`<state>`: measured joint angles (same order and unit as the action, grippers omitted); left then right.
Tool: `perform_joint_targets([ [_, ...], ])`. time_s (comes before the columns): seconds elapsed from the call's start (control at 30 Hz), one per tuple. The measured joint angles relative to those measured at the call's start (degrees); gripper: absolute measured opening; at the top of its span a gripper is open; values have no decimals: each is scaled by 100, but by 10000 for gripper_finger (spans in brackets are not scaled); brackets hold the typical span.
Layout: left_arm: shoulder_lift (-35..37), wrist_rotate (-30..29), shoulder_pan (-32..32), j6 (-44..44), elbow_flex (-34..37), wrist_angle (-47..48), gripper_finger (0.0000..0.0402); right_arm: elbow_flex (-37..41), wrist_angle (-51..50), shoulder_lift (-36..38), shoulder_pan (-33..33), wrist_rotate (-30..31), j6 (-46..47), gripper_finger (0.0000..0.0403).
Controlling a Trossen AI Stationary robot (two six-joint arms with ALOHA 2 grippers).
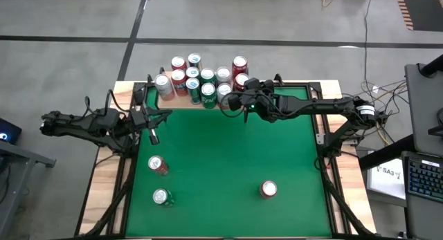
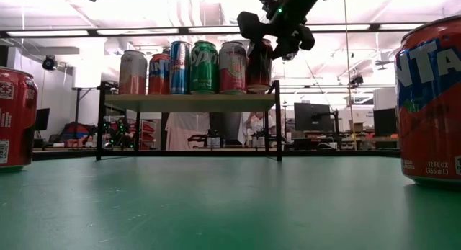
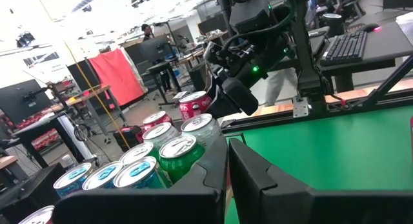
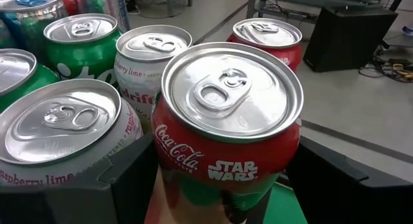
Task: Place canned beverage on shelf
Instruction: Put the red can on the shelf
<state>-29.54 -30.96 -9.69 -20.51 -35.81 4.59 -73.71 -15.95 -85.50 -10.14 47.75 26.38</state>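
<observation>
The light-wood shelf (image 2: 191, 100) on thin black legs stands at the table's far edge and carries several upright cans (image 2: 204, 66). My right gripper (image 2: 277, 35) reaches over the shelf's right end and is shut on a red Coca-Cola Star Wars can (image 4: 229, 146). That can also shows in the low view (image 2: 259, 71). My left gripper (image 1: 151, 129) hovers shut and empty over the table's left side, apart from the shelf. Three more cans stand on the green table: two at the near left (image 1: 158, 165) (image 1: 162, 196) and one at the near right (image 1: 268, 189). My right gripper pinches the Coca-Cola can's side wall, just below its top rim (image 4: 158, 143), between its two fingers (image 4: 122, 175). The fingers slant down from above and from the table's right. The can is upright, its base (image 2: 259, 88) at the level of the shelf board's right end.
Next to the held can are a white raspberry-lime can (image 4: 61, 130), another white can (image 4: 145, 53) and a red can (image 4: 268, 37). The green table (image 1: 228, 150) is bare in the middle. Desks, monitors and people show beyond the table.
</observation>
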Motion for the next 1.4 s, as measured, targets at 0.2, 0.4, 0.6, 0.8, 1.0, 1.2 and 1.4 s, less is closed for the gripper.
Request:
perform_joint_targets([
  [0.2, 0, 0, -1, 0, 0, 45, 0, 75, 15, 1, 1, -15, -59, 286],
  [0.4, 0, 0, 0, -30, 0, 62, 0, 140, 24, -1, 1, -22, -62, 286],
  [0.6, 0, 0, -1, -63, 0, 80, 0, 160, -5, 1, 1, -31, -45, 307],
  [0.8, 0, 0, -2, -66, 0, 80, 0, 162, -26, 0, 1, -17, -50, 311],
  [1.0, 0, 0, -2, -66, 0, 80, 0, 164, -39, -1, -3, -101, -52, 312],
  [1.2, 0, 0, -2, -66, 0, 80, 0, 164, -44, -1, -3, -111, -23, 313],
  [1.4, 0, 0, -2, -66, 0, 83, 0, 164, -46, -1, -3, -125, -9, 313],
])
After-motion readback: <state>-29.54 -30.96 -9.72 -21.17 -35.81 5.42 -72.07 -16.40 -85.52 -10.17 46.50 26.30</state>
